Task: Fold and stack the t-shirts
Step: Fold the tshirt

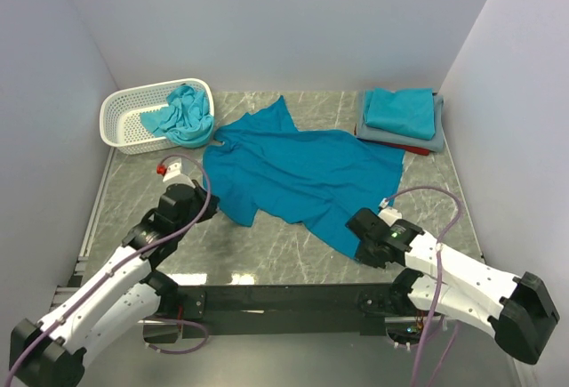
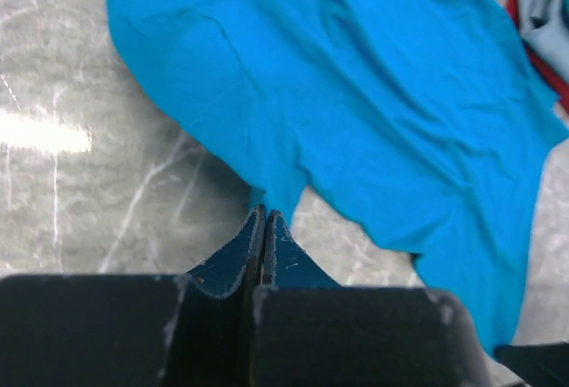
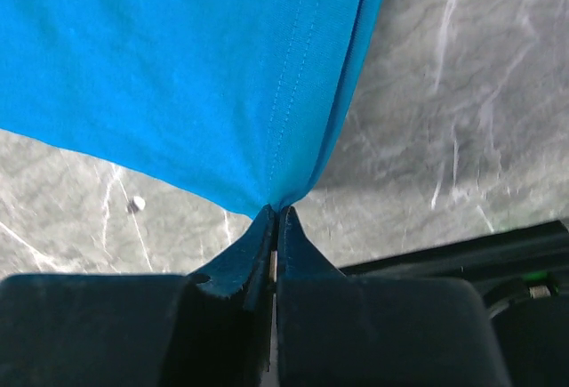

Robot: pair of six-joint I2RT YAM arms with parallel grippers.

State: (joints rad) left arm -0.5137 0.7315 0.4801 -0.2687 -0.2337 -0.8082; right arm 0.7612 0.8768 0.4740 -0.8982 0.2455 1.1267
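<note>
A teal-blue t-shirt point(image 1: 302, 173) lies spread on the marble table, also seen in the left wrist view point(image 2: 356, 93) and the right wrist view point(image 3: 178, 67). My left gripper point(image 1: 204, 202) point(image 2: 264, 213) is shut at the shirt's left edge, where the cloth narrows into its tips. My right gripper point(image 1: 354, 229) point(image 3: 277, 211) is shut on the shirt's near right corner, and the hem runs taut from its tips. A folded stack stands at the back right: a teal shirt point(image 1: 400, 111) on a grey one point(image 1: 420, 141) on a red one point(image 1: 391, 145).
A white lattice basket point(image 1: 124, 107) at the back left holds a crumpled turquoise shirt point(image 1: 182, 111). Walls close in on the left, back and right. The black base rail point(image 1: 284, 298) runs along the near edge.
</note>
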